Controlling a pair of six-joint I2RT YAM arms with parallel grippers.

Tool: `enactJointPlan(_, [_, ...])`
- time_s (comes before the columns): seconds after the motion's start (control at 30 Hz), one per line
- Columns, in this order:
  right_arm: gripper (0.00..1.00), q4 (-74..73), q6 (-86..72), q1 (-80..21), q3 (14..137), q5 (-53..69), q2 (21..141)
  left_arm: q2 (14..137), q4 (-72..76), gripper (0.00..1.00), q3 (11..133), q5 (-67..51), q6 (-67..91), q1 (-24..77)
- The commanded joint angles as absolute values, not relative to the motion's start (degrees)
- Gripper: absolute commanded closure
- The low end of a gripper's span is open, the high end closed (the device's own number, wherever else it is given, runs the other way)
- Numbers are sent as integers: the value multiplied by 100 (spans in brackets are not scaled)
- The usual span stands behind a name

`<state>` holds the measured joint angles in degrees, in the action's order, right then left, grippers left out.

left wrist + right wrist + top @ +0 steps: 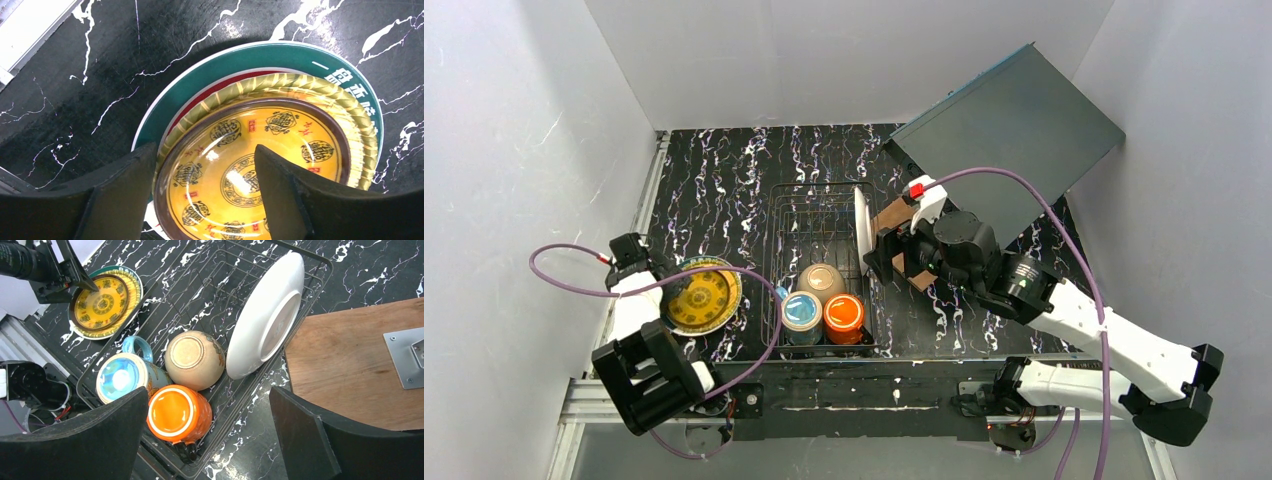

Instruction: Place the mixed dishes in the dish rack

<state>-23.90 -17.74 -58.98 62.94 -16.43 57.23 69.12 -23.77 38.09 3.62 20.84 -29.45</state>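
The dish rack [796, 222] stands mid-table. In it the white plate [265, 315] leans on edge at the right side. The white-and-tan bowl [194, 360], the blue mug [120, 379] and the orange mug [177, 412] sit at the near end, the bowl and orange mug bottom up. The yellow ornate plate [260, 165] lies left of the rack on a green-rimmed plate [210, 75]. My left gripper [205, 195] is open, one finger outside the yellow plate's rim and one over its inside. My right gripper [210, 440] is open and empty above the rack's right edge.
A brown wooden board [350, 365] lies right of the rack, under my right wrist. A large grey slanted panel [1009, 130] stands at the back right. White walls close in the left, back and right sides. A metal rail [30, 30] runs along the table's left edge.
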Motion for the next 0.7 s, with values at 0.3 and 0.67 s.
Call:
enactJointPlan(0.3, [2, -2216, -1825, -5880, 6269, -1788, 5484, 6783, -2572, 34, 3878, 151, 1910, -2370])
enactJointPlan(0.67, [2, -2086, -2011, -5884, 6768, -777, 6159, 6246, -2762, 30, 4000, 533, 1941, -1917])
